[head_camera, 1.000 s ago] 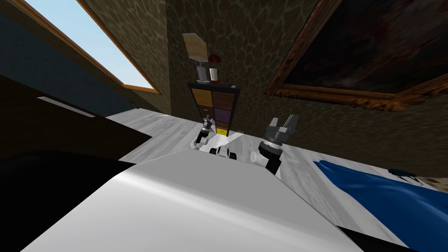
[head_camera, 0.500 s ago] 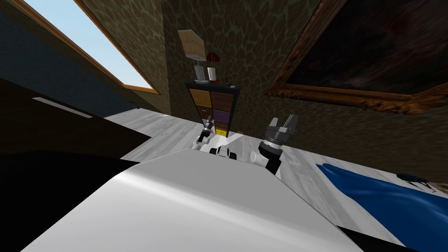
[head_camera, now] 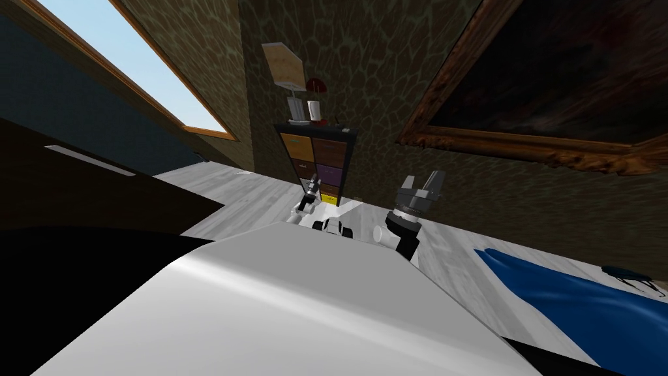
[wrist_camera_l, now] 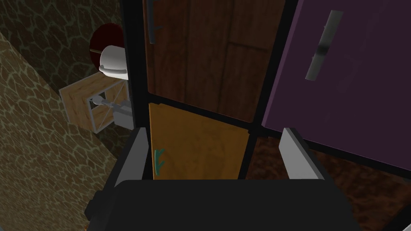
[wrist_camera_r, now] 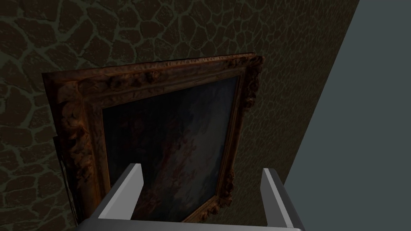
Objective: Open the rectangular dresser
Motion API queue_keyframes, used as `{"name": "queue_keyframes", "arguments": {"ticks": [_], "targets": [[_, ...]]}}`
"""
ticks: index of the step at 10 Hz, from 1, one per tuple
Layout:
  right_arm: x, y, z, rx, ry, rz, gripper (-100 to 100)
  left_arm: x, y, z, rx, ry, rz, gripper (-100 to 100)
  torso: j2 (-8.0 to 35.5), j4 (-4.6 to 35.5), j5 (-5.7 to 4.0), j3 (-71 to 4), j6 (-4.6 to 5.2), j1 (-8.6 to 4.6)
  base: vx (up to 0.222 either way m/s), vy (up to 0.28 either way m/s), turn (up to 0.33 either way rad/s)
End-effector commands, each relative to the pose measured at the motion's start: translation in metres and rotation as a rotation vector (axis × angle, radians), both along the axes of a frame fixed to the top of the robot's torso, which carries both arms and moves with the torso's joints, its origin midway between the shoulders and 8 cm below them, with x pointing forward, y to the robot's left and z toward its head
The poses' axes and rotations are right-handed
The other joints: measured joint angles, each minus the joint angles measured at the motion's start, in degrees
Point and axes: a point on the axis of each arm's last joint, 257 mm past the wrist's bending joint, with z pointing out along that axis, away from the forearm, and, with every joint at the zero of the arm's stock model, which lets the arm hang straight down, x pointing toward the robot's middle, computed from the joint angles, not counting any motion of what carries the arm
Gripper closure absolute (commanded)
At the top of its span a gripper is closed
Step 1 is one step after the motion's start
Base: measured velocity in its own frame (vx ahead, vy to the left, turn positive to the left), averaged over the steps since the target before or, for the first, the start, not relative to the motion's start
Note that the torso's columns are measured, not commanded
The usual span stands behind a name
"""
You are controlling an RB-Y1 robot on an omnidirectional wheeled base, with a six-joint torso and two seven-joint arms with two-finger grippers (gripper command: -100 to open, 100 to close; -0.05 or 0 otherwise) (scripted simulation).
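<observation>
Dresser (head_camera: 318, 160) against the stone-patterned wall, at the far end of the pale plank floor (head_camera: 261, 186): tall, rectangular, black-framed, 2 columns of coloured drawer fronts, all seemingly shut as seen from the head camera. On top of the dresser, a lamp (head_camera: 285, 65) with a boxy wooden shade, a small white cylinder (head_camera: 315, 109) and a red dome-shaped thing (head_camera: 318, 83).

Left gripper (wrist_camera_l: 215, 134) close in front of the dresser's face, fingers spread wide, pinching nothing. Between those fingers, the dresser's black divider, with an orange front (wrist_camera_l: 196, 148) carrying a small teal handle (wrist_camera_l: 159, 162) on one side and a dark reddish-brown front (wrist_camera_l: 277, 160) on the other. Just past the fingertips, a brown wood-grain front (wrist_camera_l: 200, 52) with a dark bar handle (wrist_camera_l: 151, 24), and a purple front (wrist_camera_l: 349, 88) with a grey bar handle (wrist_camera_l: 323, 44).

Right gripper (head_camera: 423, 181) well to the right of the dresser, raised, fingers spread, empty.

Right of the dresser on the same wall, a large dark painting in a carved frame (head_camera: 522, 140). Left of the dresser, a window (head_camera: 130, 72) on the adjoining wall. On the floor far right of the dresser, a blue cloth (head_camera: 574, 300).
</observation>
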Motion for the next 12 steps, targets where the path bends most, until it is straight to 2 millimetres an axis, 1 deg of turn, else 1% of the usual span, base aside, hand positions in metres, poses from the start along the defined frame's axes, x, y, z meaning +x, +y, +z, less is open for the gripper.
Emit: {"name": "queue_keyframes", "arguments": {"ticks": [1, 2, 3, 5, 6, 7, 8, 9, 10, 11, 12], "targets": [[0.0, 0.0, 0.0, 0.0, 0.0, 0.0, 0, 0.008, -0.002, -0.015, -0.004, 0.024, -0.003, -100, 0.05, 0.0, 0.0, 0.02, 0.0, 0.01, 0.054, -0.026, 0.022], [0.0, 0.0, 0.0, 0.0, 0.0, 0.0, 0, 0.013, -0.005, -0.017, -0.008, 0.026, -0.008, -100, 0.04, 0.01, 0.0, 0.02, 0.0, 0.0, 0.088, -0.036, 0.036], [0.0, 0.0, 0.0, 0.0, 0.0, 0.0, 0, 0.013, -0.003, -0.029, -0.004, 0.051, -0.004, -100, -0.06, -0.01, -0.01, -0.04, 0.0, -0.05, 0.079, -0.037, 0.013], [0.0, 0.0, 0.0, 0.0, 0.0, 0.0, 0, 0.023, -0.008, -0.038, -0.008, 0.067, -0.009, -100, 0.05, 0.01, -0.01, 0.03, 0.0, -0.05, 0.077, -0.052, 0.03], [0.0, 0.0, 0.0, 0.0, 0.0, 0.0, 0, 0.022, -0.007, -0.045, -0.005, 0.082, -0.007, -100, -0.01, 0.0, -0.02, -0.01, 0.0, -0.07, 0.072, -0.041, 0.014], [0.0, 0.0, 0.0, 0.0, 0.0, 0.0, 0, 0.027, -0.009, -0.045, -0.008, 0.082, -0.01, -100, 0.06, 0.0, 0.0, 0.02, 0.0, 0.01, 0.067, -0.032, 0.022], [0.0, 0.0, 0.0, 0.0, 0.0, 0.0, 0, 0.026, -0.008, -0.053, -0.005, 0.097, -0.008, -100, 0.05, 0.01, 0.01, 0.03, 0.0, 0.04, 0.056, -0.021, 0.008], [0.0, 0.0, 0.0, 0.0, 0.0, 0.0, 0, 0.03, -0.009, -0.059, -0.004, 0.109, -0.009, -100, 0.09, 0.02, 0.02, 0.05, -0.01, 0.06, 0.057, -0.019, 0.021], [0.0, 0.0, 0.0, 0.0, 0.0, 0.0, 0, 0.034, -0.011, -0.059, -0.005, 0.108, -0.011, -100, 0.06, 0.01, 0.01, 0.03, 0.0, 0.02, 0.087, -0.042, 0.032], [0.0, 0.0, 0.0, 0.0, 0.0, 0.0, 0, 0.033, -0.01, -0.065, -0.002, 0.123, -0.009, -100, -0.05, -0.01, -0.02, -0.03, 0.0, -0.08, 0.06, -0.036, 0.011], [0.0, 0.0, 0.0, 0.0, 0.0, 0.0, 0, 0.037, -0.01, -0.069, 0.0, 0.13, -0.009, -100, 0.03, -0.01, -0.02, 0.01, 0.0, -0.05, 0.043, -0.028, 0.017]]}}
